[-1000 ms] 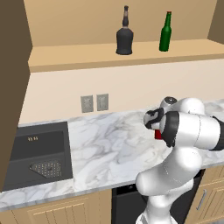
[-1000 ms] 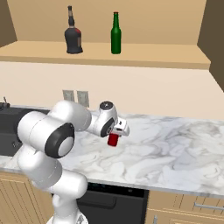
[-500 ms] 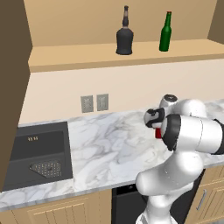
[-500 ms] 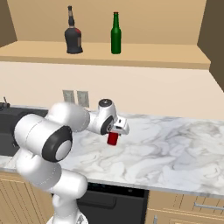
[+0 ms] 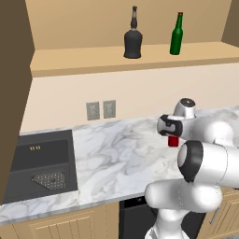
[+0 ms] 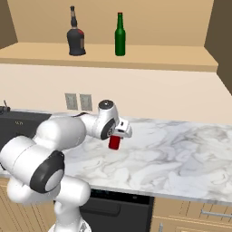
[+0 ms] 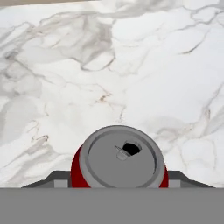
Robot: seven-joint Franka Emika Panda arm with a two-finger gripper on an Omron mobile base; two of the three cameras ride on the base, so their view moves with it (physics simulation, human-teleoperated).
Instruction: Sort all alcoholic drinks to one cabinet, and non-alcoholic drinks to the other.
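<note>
Red can (image 7: 119, 162) is sitting right between your pincer (image 6: 115, 140) fingers, silver top facing the hand. You are gripping it, lifted above the marble counter (image 6: 181, 154).

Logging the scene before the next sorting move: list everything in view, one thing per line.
black bottle: one, black, round-bellied, upright on the cabinet shelf, left of the green one.
green bottle: one, green with red cap, upright on the same shelf.
red can: one, red with silver top, under the hand, above the countertop.
cabinet: one, light wood, open, above the counter.
countertop: one, white marble.
sink: one, dark, set in the counter at left.
wall outlets: two, grey, on the backsplash.
gripper: one, dark fingers either side of the red can, shut on it.
</note>
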